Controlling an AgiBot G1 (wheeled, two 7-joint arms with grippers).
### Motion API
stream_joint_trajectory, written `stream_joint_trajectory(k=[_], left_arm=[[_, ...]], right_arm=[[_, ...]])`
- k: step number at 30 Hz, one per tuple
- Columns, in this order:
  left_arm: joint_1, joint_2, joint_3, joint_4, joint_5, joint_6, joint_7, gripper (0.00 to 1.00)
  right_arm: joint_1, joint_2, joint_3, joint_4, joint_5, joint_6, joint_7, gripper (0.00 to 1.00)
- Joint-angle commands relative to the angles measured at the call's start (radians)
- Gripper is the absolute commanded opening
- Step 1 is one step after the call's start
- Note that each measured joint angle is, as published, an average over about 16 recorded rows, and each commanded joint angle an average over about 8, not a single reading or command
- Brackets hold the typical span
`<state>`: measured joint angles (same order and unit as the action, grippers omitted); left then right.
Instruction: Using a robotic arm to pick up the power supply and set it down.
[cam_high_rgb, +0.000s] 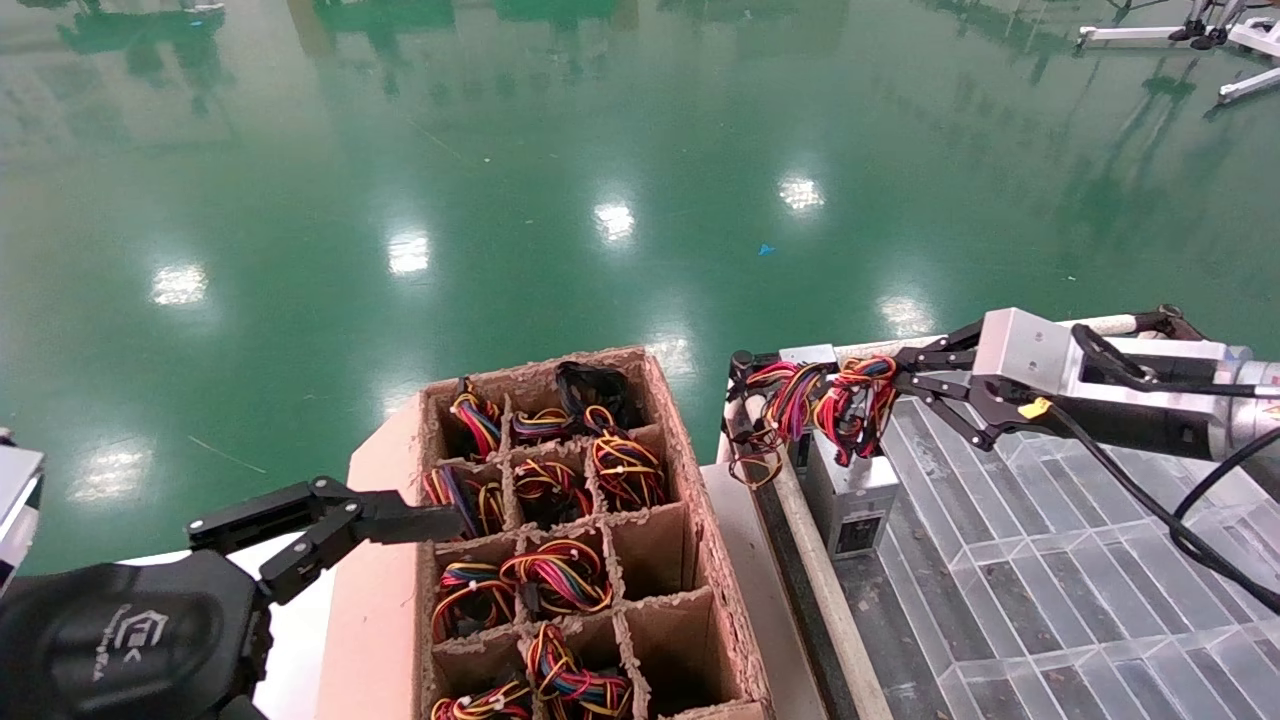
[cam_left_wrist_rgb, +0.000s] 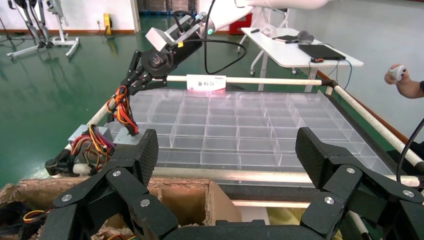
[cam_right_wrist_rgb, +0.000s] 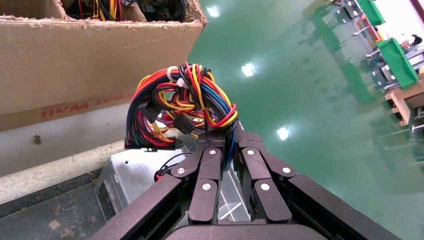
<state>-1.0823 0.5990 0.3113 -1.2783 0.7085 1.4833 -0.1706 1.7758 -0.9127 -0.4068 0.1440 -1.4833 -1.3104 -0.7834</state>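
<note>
Right claw (cam_high_rgb: 885, 395), centre-right of the head view, pinches the power supply (cam_high_rgb: 850, 490) by its wire bundle (cam_high_rgb: 830, 400). Lower it gently so the box settles flat on the clear tray (cam_high_rgb: 1050, 560). Left claw (cam_high_rgb: 400, 520) gapes wide, lower left.

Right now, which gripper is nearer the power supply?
Right. The right gripper is shut on the power supply's wire bundle above the clear tray. The left gripper is open, off by the cardboard box.
</note>
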Motion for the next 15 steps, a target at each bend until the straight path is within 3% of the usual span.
stream_joint_trajectory(k=[1, 15], left_arm=[[0.0, 0.0, 0.0, 0.0, 0.0, 0.0, 0.0, 1.0], [0.0, 0.0, 0.0, 0.0, 0.0, 0.0, 0.0, 1.0]], right_arm=[[0.002, 0.001, 0.001, -0.012, 0.001, 0.003, -0.004, 1.0], [0.001, 0.001, 0.001, 0.001, 0.002, 0.0, -0.001, 1.0]])
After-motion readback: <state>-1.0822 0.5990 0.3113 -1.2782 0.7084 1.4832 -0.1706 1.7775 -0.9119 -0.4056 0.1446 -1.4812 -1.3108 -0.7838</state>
